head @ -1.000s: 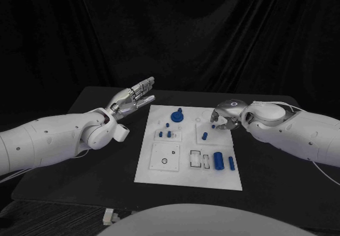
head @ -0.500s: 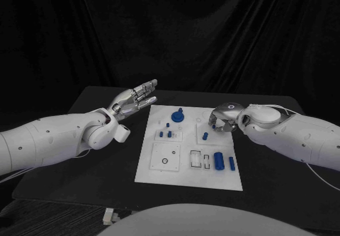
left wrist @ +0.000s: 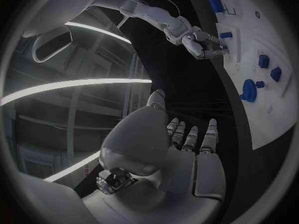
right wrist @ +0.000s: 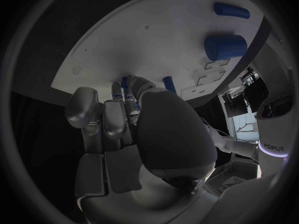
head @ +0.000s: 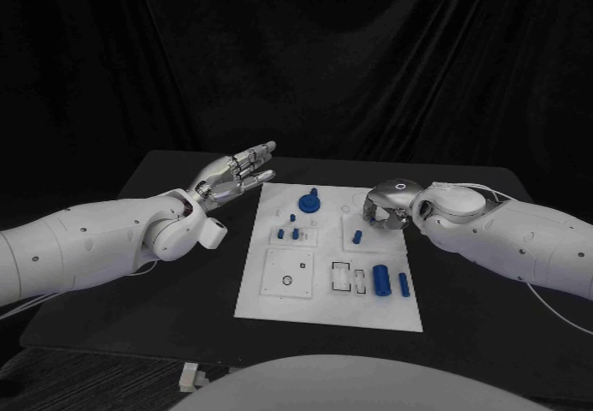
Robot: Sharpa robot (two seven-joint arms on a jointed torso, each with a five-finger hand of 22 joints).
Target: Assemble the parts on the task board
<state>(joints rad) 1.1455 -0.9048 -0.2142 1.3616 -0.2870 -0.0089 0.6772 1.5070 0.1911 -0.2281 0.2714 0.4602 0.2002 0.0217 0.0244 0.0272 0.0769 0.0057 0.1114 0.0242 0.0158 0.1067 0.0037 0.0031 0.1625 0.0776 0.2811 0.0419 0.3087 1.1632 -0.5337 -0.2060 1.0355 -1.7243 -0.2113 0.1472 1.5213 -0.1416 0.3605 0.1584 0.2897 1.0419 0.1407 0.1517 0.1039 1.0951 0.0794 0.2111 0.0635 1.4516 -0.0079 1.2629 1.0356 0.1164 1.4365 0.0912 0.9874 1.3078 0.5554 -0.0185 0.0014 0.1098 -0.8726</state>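
My table [head: 161, 282] is black and fills the middle and lower part of the head view, its far edge running across just above centre. Behind it a black curtain [head: 371, 77] hangs in folds over the whole upper half. At lower left, just past the table's near edge, a small white object [head: 189, 377] sits; I cannot tell what it is.

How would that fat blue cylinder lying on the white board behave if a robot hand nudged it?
The cylinder lies on its round side, so a sideways push would probably roll it. It looks stiff and solid, unlikely to bend. The board looks smooth, so it might also slide.
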